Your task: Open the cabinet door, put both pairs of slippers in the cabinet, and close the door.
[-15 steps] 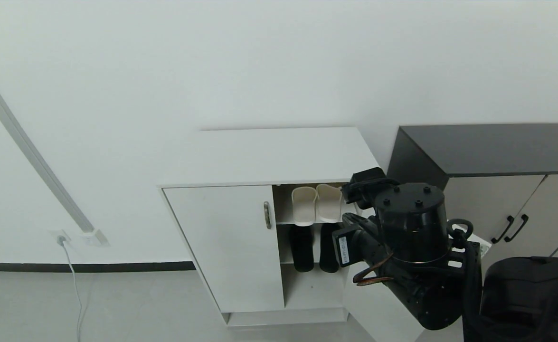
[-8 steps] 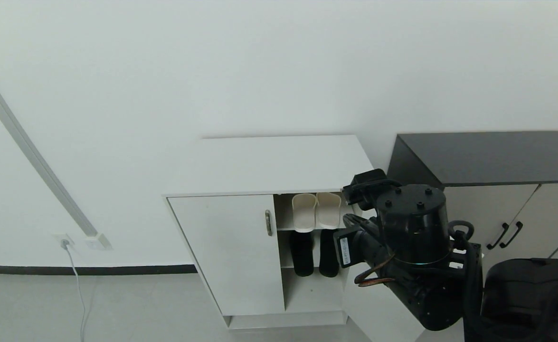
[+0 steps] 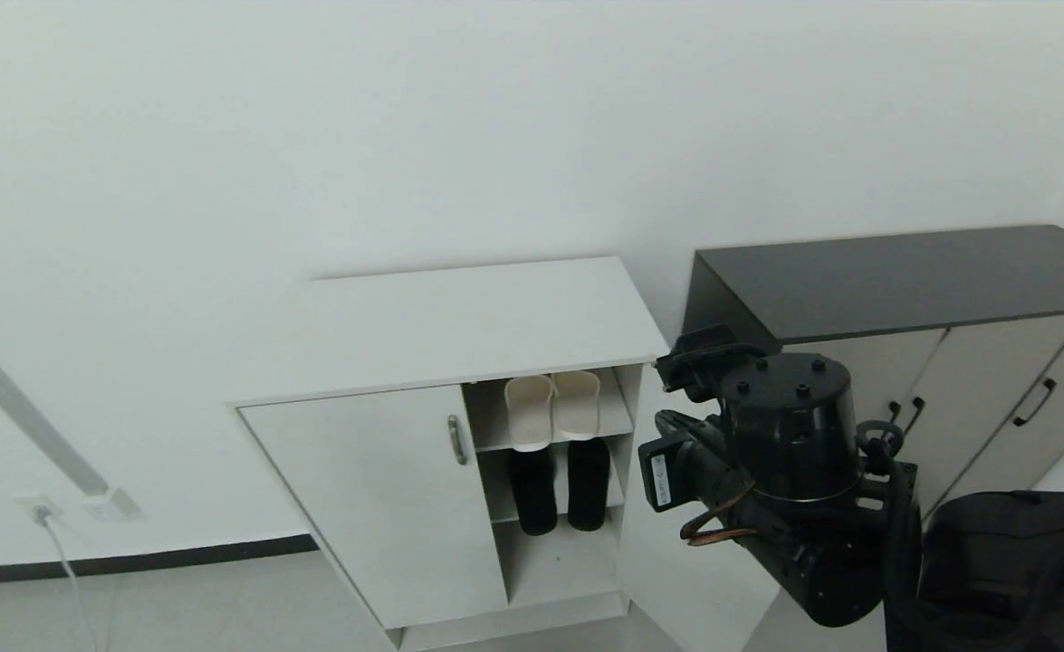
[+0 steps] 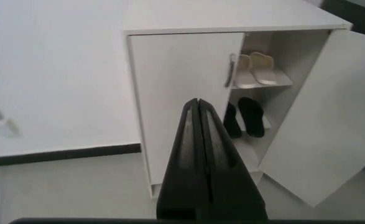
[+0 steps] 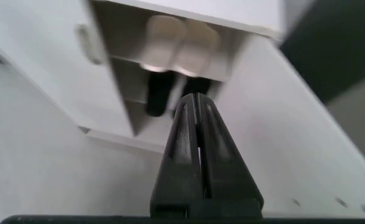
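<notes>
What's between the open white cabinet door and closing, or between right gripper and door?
Nothing visible. The open white cabinet door has a free swing; beige slippers and black slippers overhang their shelves slightly, and whether they'd foul it is unclear. The right gripper faces it unobstructed.

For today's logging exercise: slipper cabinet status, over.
Left hand, right hand shut, empty. Cream slipper pair top shelf, black slipper pair below. White cabinet's right door open, not yet closed.

No text or number is legible on the cabinet (image 3: 378,507) or elsewhere.
</notes>
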`<state>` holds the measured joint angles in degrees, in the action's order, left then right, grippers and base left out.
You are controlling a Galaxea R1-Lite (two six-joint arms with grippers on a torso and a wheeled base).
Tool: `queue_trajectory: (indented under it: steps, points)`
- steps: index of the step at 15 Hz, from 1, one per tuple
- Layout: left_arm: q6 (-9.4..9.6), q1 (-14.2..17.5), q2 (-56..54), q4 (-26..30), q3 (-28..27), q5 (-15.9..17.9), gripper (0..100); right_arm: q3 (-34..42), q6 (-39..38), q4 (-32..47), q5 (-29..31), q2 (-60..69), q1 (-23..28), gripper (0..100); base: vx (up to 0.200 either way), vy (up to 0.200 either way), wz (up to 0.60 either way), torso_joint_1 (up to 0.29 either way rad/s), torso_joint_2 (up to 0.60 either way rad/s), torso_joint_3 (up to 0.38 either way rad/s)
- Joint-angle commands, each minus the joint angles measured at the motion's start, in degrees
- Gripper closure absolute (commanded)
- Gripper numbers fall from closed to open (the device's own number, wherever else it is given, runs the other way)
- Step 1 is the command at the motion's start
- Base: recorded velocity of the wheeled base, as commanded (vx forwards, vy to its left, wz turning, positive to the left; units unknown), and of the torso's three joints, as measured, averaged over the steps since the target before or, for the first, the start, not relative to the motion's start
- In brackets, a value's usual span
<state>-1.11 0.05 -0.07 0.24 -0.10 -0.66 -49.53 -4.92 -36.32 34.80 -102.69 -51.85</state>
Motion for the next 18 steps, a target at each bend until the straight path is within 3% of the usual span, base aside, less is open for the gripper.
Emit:
queue_trajectory:
  steps: [1, 7, 14, 18]
  points:
    - [-0.03, 0.0, 0.1, 0.0, 0.0, 0.0, 100, 0.0, 0.1, -0.1, 0.0, -0.1, 0.3, 100, 0.0, 0.0, -0.6, 0.007, 0.0, -0.007]
    - [-0.03, 0.0, 0.1, 0.0, 0.0, 0.0, 100, 0.0, 0.1, -0.1, 0.0, -0.8, 1.1, 100, 0.0, 0.0, -0.1, 0.0, 0.0, 0.001]
    - [-0.03, 0.0, 0.1, 0.0, 0.0, 0.0, 100, 0.0, 0.2, -0.1, 0.0, -1.1, 1.3, 100, -0.2, 0.0, 0.0, -0.001, 0.0, 0.002]
    - [0.14, 0.0, 0.1, 0.0, 0.0, 0.1, 100, -0.9, 0.4, -3.1, -0.1, -4.3, 4.1, 100, 0.0, 0.0, 0.0, 0.0, 0.0, 0.0]
